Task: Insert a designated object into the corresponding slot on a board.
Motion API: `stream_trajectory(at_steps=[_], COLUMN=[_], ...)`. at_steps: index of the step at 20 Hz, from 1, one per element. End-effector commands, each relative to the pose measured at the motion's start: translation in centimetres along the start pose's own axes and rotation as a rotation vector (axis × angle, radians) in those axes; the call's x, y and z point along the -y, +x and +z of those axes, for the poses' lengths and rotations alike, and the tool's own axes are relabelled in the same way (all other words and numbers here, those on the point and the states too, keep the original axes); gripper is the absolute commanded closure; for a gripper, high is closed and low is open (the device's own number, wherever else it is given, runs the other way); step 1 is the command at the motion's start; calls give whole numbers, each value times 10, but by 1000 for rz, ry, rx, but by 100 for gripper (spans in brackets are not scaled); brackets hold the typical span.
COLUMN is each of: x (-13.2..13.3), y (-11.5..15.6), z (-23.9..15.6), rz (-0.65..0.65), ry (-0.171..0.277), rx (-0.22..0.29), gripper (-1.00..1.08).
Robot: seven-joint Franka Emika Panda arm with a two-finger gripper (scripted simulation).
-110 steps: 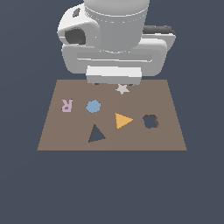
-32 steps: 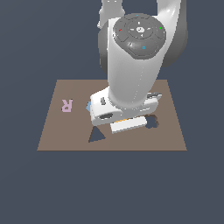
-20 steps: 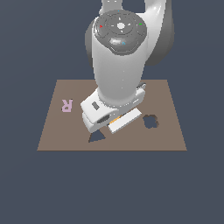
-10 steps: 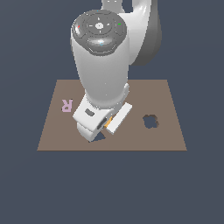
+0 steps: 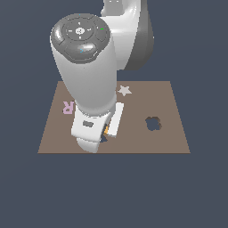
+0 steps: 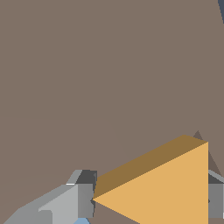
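Orange triangle sits between the 2 grey fingers of the tool in the wrist view, one finger at its pointed tip and the other at its flat edge, so the tool is closed on the triangle with only the piece's width between the fingers. The piece looks tilted, one thick side face showing toward the camera.

In the exterior view only a sliver of orange shows under the arm's last link, low over the board, on the exterior view's left half. A dark patch beside that sliver is probably the triangle slot; the arm hides most of it, so alignment cannot be checked.

Farther out: blob cutout toward the exterior view's right, pale star behind the arm, pink R on the exterior view's left. A bit of blue shows at the wrist view's edge.

Risks, judged:
- Rotation mismatch, corners riding on the slot rim, piece jams or rests proud.
- Tilt in the grip, 1 edge catching first on descent.
- Grip on a pointed tip is a small contact; the piece may pivot or slip under push.
- Release too high, piece lands beside the slot.
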State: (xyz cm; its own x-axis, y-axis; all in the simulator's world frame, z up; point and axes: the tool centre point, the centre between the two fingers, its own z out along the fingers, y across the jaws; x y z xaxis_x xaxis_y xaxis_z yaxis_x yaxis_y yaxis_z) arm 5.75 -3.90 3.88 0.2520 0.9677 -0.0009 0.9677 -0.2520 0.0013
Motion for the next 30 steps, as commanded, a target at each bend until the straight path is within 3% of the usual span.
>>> stream_trajectory(at_steps=[1,15,30], x=[-6,-28,-34], y=[-3,-11,-11], z=[-1,-2,0], rz=[-89,-414,-489], ry=[-1,0,0], rx=[0,0,0], gripper=[108,108,108])
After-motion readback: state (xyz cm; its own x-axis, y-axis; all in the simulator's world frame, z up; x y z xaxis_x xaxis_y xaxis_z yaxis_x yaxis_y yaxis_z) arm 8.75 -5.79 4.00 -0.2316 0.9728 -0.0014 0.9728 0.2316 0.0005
